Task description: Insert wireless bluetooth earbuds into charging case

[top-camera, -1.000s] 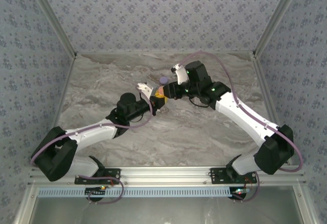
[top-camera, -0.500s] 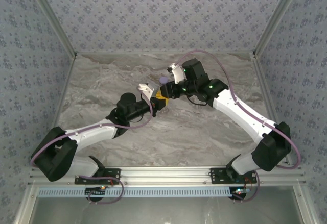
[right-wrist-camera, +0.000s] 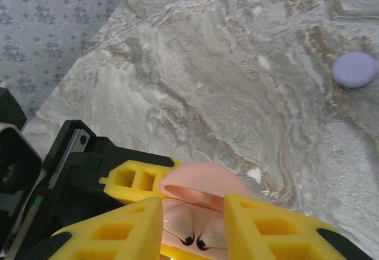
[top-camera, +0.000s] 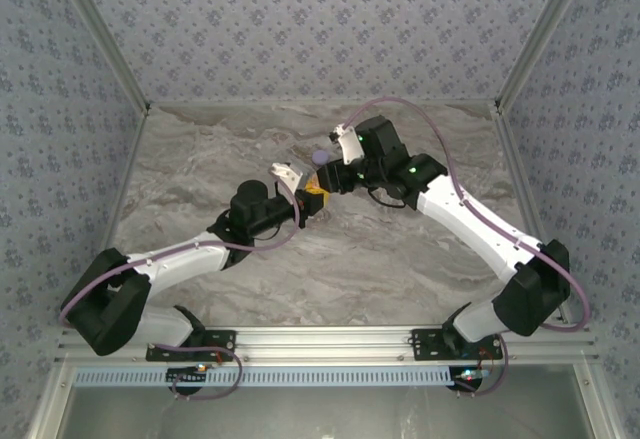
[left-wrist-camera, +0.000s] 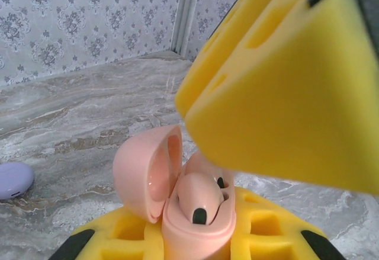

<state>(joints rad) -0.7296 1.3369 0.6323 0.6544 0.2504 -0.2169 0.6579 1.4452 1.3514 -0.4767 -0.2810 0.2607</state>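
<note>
My left gripper (left-wrist-camera: 195,239) is shut on a pink charging case (left-wrist-camera: 198,227), which it holds upright above the table with its lid (left-wrist-camera: 145,174) swung open. Two whitish-pink earbuds (right-wrist-camera: 180,227) with dark tips sit side by side in the case's sockets; one of these earbuds (left-wrist-camera: 198,198) is close up in the left wrist view. My right gripper (right-wrist-camera: 192,227) hovers right over the case (right-wrist-camera: 204,183), open, its yellow fingers (left-wrist-camera: 284,82) on either side of the earbuds. From above, the two grippers (top-camera: 318,191) meet at mid-table.
A closed lilac case (right-wrist-camera: 354,69) lies on the marble table (top-camera: 400,259), just behind the grippers; it is the same lilac case (top-camera: 319,158) in the top view. A small white fleck (right-wrist-camera: 254,174) marks the table near the pink case. Patterned walls enclose the table.
The right wrist has shifted slightly left and settled closer over the pink case. The left arm and the case have stayed still.
</note>
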